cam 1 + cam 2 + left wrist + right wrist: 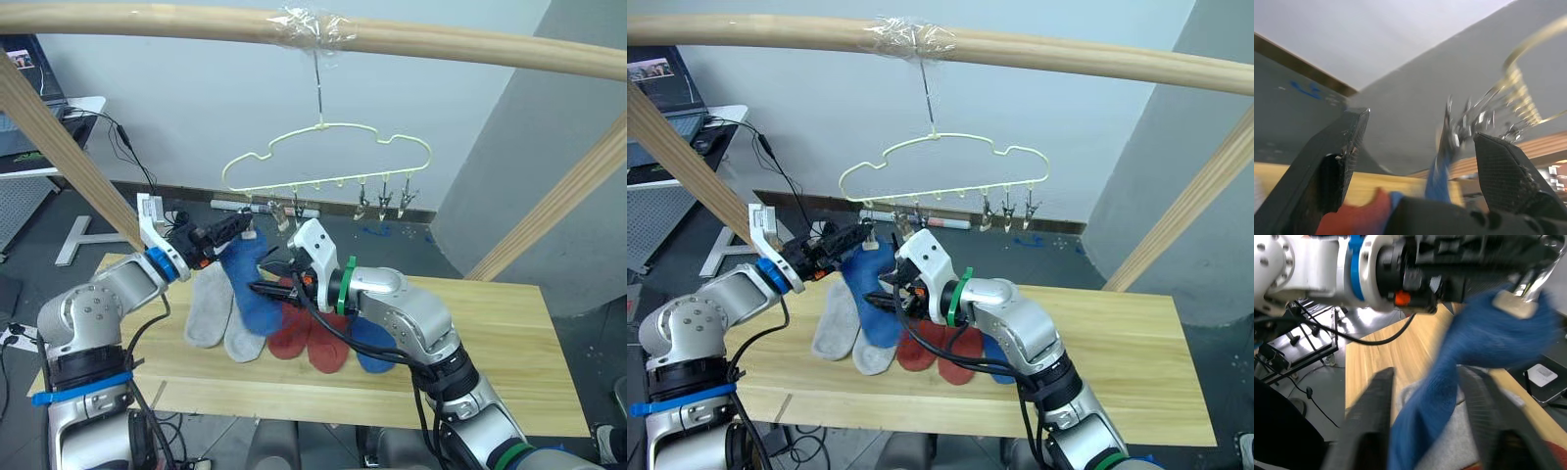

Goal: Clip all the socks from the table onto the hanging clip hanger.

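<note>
Though twisted, 1 raised blue sock (250,284)

The thin wire clip hanger with a row of small clips (328,162) hangs from the thick round wooden pole (147,22) above the long wooden plank table's (490,333) far edge. On the table's left half lie short fabric socks (279,323) side by side, overlapping. One sock (253,279) rises from the pile toward the hanger's leftmost clips.

The socks were grey (209,311), blue (253,289) and rust red (312,338); the clip hanger (328,157) pale yellow; the surface (490,343) light wood.
</note>
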